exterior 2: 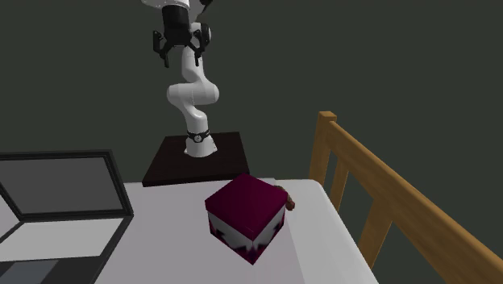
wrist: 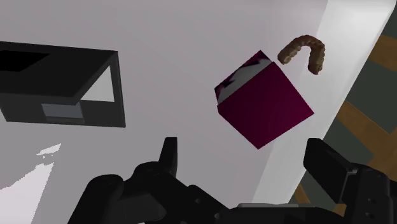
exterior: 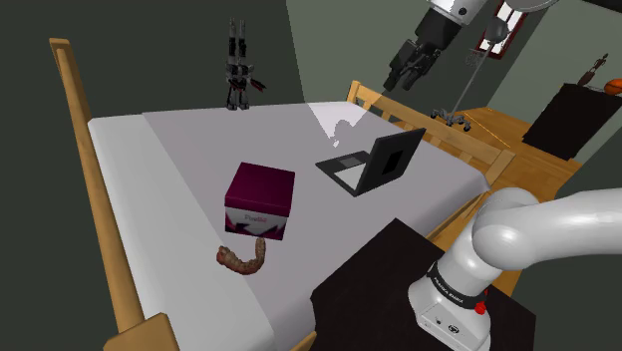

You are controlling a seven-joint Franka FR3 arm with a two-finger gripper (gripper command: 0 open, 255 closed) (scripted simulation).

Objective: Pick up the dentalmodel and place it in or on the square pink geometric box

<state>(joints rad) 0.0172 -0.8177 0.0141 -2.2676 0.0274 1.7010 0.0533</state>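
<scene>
While empty, hand point(exterior: 394, 80) far from dentalmodel point(exterior: 244, 259)

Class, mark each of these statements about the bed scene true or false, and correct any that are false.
1. The dental model lies on the bed beside the box. True.
2. The gripper is shut on the dental model. False: it is open, high above the bed, and holds nothing.
3. The laptop is closed. False: it is open, with its screen raised.
4. The box's top is dark magenta. True.
</scene>
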